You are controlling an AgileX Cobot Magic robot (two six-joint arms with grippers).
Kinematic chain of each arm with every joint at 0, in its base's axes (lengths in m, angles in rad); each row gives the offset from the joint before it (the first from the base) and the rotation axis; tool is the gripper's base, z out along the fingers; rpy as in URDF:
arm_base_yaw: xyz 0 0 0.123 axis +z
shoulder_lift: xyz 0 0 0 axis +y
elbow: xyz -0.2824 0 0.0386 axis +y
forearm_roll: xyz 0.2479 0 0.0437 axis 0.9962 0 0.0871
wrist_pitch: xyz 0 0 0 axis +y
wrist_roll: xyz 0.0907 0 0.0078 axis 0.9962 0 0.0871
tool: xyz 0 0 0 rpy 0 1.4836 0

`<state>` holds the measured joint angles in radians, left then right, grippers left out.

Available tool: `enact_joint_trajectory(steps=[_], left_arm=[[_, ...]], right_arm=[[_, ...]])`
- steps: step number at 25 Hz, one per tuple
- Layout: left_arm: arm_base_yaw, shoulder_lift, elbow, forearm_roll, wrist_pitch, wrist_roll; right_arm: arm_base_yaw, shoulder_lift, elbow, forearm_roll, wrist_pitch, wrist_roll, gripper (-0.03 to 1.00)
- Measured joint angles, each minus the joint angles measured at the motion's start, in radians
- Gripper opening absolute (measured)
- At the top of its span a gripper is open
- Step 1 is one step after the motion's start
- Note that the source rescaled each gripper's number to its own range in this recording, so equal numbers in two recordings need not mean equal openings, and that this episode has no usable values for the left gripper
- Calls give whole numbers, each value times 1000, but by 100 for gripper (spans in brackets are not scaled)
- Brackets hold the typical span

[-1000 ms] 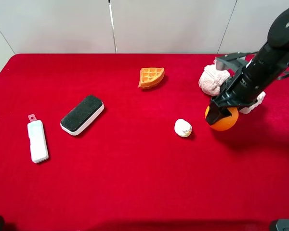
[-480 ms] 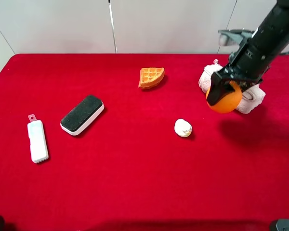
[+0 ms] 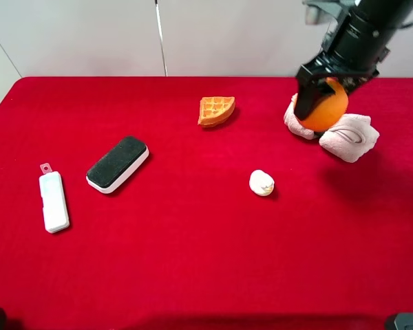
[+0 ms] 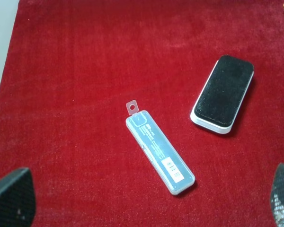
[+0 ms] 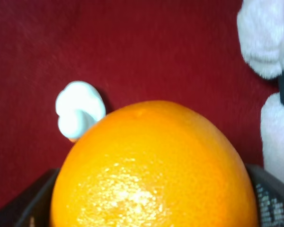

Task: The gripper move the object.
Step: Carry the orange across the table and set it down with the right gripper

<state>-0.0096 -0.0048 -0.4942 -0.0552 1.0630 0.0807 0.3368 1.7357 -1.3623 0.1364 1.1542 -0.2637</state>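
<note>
My right gripper (image 3: 320, 96) is shut on the round orange fruit (image 3: 323, 111) and holds it well above the red table, over the pink-white towel (image 3: 347, 137) at the back right. In the right wrist view the fruit (image 5: 151, 170) fills the picture between the black fingers (image 5: 270, 198). My left gripper (image 4: 146, 208) shows only as two wide-apart black fingertips (image 4: 12, 196) at the picture's corners; it is open and empty, and out of the exterior view.
A waffle wedge (image 3: 215, 111) lies at the back middle. A small white lump (image 3: 261, 182) lies in front of the towel. A black-topped eraser (image 3: 117, 163) and a clear white case (image 3: 54, 201) lie at the left, also in the left wrist view.
My right gripper has lifted the orange fruit off the table and carried it up and back, over the towel. The other things have not moved.
</note>
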Motion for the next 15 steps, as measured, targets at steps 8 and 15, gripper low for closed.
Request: enact_joint_trajectory(steps=[8, 15], left_arm=[[0, 0, 0, 0, 0, 0], [0, 0, 0, 0, 0, 0]], right_arm=[[46, 2, -132, -6, 26, 39, 0], [68, 112, -294, -8, 63, 45, 0]])
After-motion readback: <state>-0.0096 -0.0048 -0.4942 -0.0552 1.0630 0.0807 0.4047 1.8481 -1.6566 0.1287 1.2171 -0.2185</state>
